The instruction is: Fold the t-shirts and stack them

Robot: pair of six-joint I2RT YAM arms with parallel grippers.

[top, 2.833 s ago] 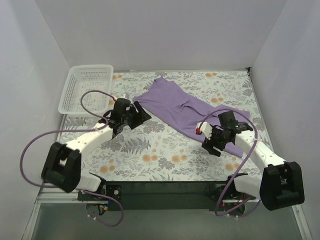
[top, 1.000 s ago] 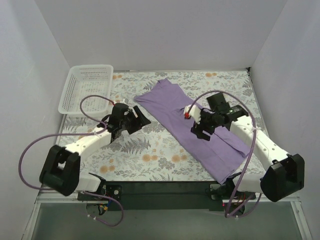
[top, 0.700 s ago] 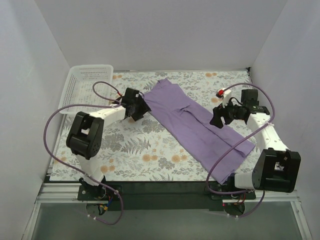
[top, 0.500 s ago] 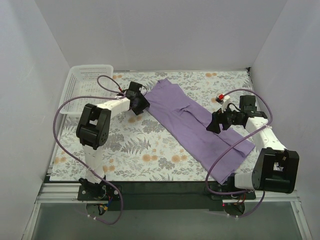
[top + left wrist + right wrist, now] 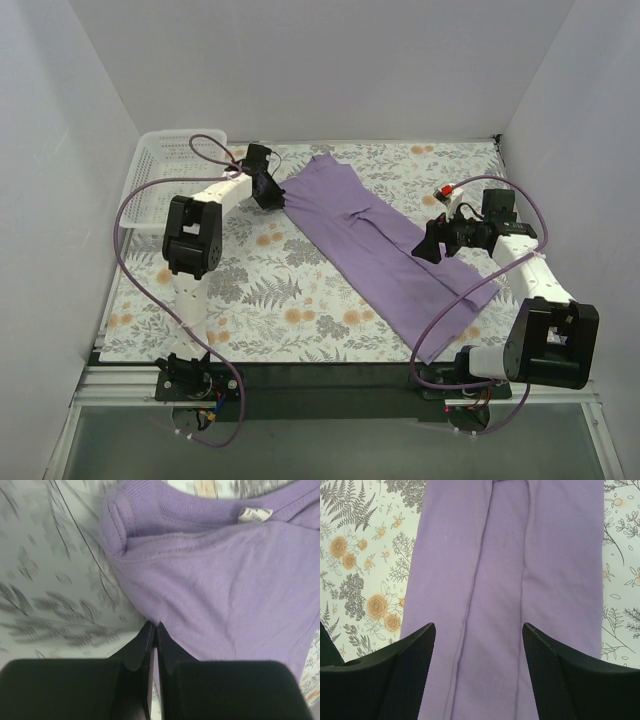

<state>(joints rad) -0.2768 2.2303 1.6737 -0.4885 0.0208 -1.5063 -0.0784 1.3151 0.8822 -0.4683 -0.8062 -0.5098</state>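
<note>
The lavender t-shirt [image 5: 385, 255] lies as a long folded strip, running diagonally from the far middle of the table to the near right. My left gripper [image 5: 275, 197] sits at the shirt's far-left corner. In the left wrist view the gripper [image 5: 155, 625] is shut, its tips pinching the shirt's edge [image 5: 210, 590] below the collar; the white neck label [image 5: 254, 515] shows at top right. My right gripper [image 5: 422, 246] hovers over the strip's right part. In the right wrist view the gripper [image 5: 477, 635] is open above the flat fabric [image 5: 505, 570], holding nothing.
A white plastic basket [image 5: 152, 152] stands at the far left corner, partly behind the left arm and its purple cable. The floral table cover [image 5: 270, 290] spreads under everything. White walls close in the left, back and right sides.
The left arm swung to the far left onto the shirt's collar corner and its gripper closed there. The right arm rose and moved toward the far side, leaving the shirt in about the same long strip.
</note>
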